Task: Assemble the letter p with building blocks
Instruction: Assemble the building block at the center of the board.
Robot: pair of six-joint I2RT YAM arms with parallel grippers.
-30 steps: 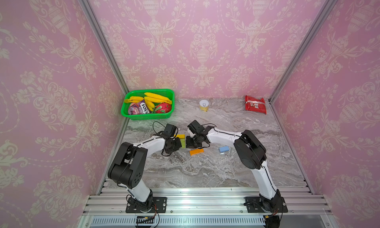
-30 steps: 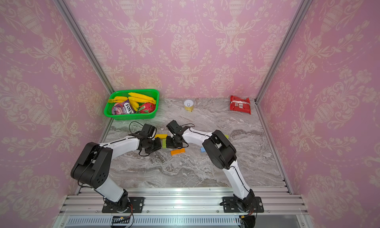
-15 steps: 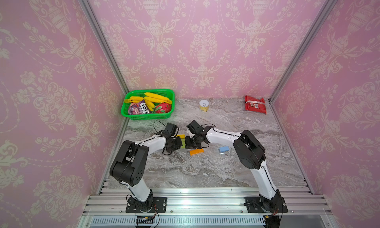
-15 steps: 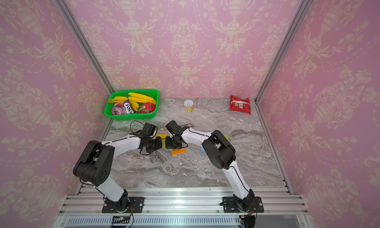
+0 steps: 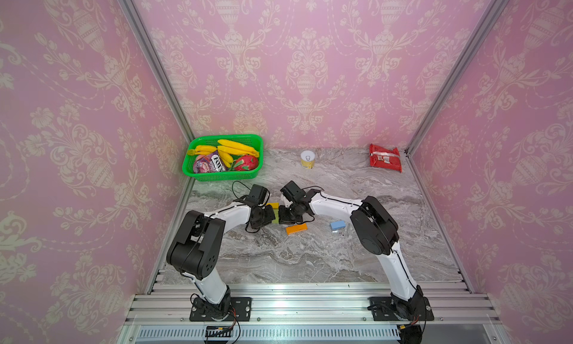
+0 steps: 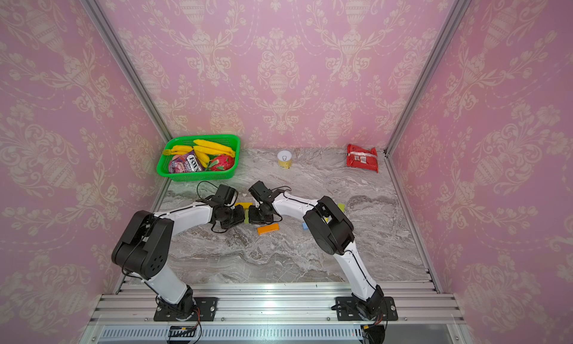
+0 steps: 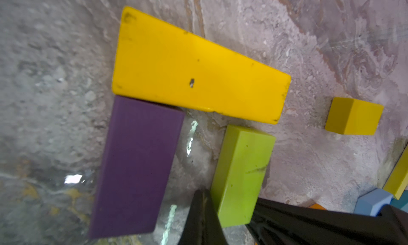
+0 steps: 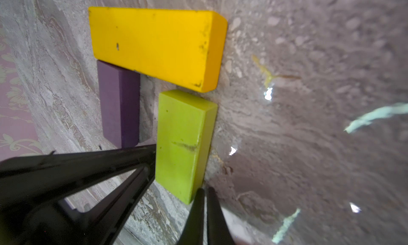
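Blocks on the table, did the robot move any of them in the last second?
No block visibly moved. Only the two arms drifted a little toward the middle. Nothing was grabbed or let go: the left gripper and right gripper stay shut and empty, one on each side of the lime green block. The orange block and light blue block lie where they were.

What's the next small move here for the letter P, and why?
Probably nudge the lime green block up against the yellow block: a slim gap shows between them, and the shut left gripper and right gripper flank it on either side.
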